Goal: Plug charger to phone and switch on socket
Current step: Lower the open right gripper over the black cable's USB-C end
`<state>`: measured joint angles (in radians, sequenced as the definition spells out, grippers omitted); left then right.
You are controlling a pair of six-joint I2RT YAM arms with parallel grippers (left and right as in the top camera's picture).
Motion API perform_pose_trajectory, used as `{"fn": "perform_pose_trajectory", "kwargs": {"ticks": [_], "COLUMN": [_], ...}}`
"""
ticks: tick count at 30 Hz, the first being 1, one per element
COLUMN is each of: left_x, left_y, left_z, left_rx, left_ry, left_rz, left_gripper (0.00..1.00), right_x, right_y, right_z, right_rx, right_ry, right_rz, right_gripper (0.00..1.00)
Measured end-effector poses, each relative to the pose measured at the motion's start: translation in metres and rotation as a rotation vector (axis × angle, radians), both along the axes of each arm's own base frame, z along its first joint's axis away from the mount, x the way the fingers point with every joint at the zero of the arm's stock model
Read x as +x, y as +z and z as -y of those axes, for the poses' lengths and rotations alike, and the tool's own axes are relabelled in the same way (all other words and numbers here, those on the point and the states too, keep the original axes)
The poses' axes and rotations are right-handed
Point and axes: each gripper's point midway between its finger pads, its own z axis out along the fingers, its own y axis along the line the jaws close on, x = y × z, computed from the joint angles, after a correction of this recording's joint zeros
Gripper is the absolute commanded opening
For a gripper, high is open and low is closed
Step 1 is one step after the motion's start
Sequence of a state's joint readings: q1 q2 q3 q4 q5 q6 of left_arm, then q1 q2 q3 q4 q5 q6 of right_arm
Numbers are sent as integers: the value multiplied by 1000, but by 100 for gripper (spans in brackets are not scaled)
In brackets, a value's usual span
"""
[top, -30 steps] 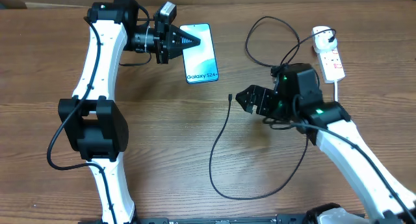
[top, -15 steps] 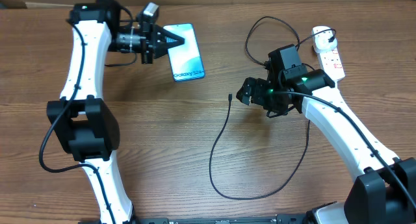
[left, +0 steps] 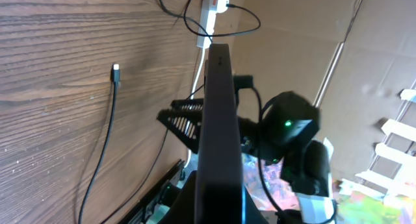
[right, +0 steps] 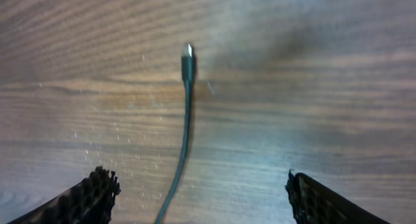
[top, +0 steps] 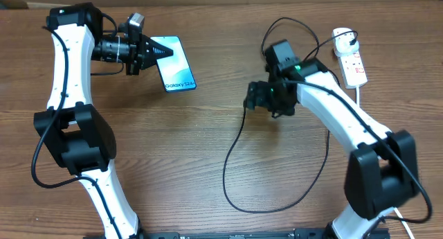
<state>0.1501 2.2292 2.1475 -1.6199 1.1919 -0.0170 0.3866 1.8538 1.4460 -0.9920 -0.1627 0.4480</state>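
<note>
Noted socket (top: 353, 64) lying flat at 2 o'clock on the table (top: 138, 163), with plug adapter (top: 340, 37) seated at its far end. Traced charger (top: 232, 152) from that adapter through a curl at 1 o'clock, down in a wide loop toward 6 o'clock, then back up to connector tip (top: 245, 103) just right of centre.

Found right gripper (right: 205, 198) spread wide, holding nothing, low over bare wood at the connector tip. Sighted the cable running between its two fingertips (right: 97, 191), touching neither, with the connector tip lying flat at 12 o'clock ahead of them.

Found left gripper (top: 151, 50) closed on the phone (top: 177, 64) along one long edge, at 11 o'clock, well apart from the connector tip. Recorded screen facing up, light blue, dark text at the near short end. Seen edge-on in the left wrist view.

Cannot tell whether the phone touches the table. Lost the left fingers behind the phone in the left wrist view. Lost a stretch of charger under the right arm. Cannot read the red switch position: too small.
</note>
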Motion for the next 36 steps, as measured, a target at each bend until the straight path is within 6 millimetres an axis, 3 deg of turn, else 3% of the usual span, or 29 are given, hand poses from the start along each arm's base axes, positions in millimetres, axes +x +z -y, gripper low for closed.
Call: {"fn": "perform_pose_trajectory", "kwargs": {"ticks": [6, 10, 17, 24, 36], "left_x": [-1, -1, -2, -2, -2], "left_y": [-3, -4, -8, -8, -8], "left_z": [0, 0, -2, -2, -2], "left_rx": [20, 27, 48, 53, 53], "left_ry": [-6, -7, -10, -17, -18], "left_rz": [-1, -5, -8, 6, 8], "left_gripper": [4, 4, 4, 4, 4], "right_x": [10, 15, 17, 14, 23], "right_y": [1, -11, -37, -51, -57], "right_z": [-2, 0, -2, -18, -18], "right_rx": [-65, -92, -120, -122, -144], "right_ry": [-12, -28, -37, -30, -68], "right_rz": [38, 34, -3, -14, 18], "right_gripper": [80, 71, 68, 64, 56]}}
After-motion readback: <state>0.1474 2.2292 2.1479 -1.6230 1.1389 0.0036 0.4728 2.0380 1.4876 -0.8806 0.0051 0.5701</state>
